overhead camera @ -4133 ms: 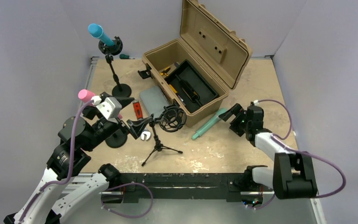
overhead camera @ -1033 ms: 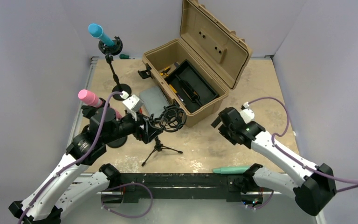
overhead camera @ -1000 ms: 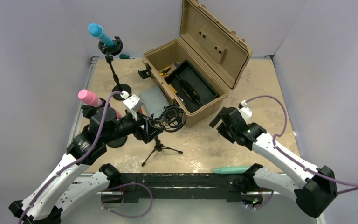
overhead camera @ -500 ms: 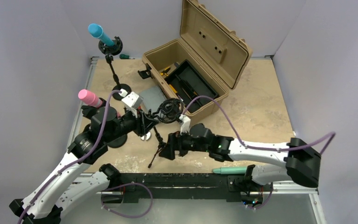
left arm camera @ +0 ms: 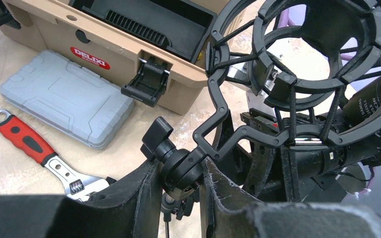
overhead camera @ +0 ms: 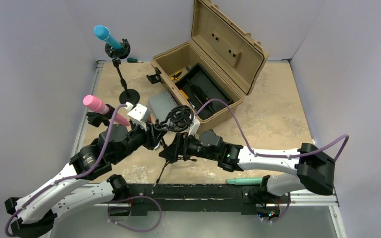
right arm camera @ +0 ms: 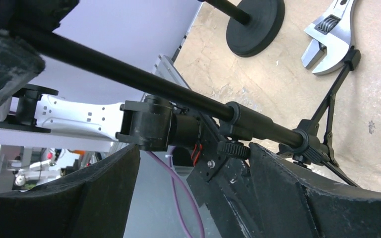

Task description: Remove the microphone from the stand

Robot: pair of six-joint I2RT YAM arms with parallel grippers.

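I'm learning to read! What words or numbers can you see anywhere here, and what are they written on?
"DELIXI": white letters on the red label on the front of the tan toolbox.
Tiny line under it on the same label: too small to read.
White print on the black motor housing, at the right of the left wrist view: too blurred to read.
Top and right wrist views: nothing readable.

Soft, even light from above; shadows are faint. Both wrist views are sharp, only the near fingers (left arm camera: pixel 124 208) blur.
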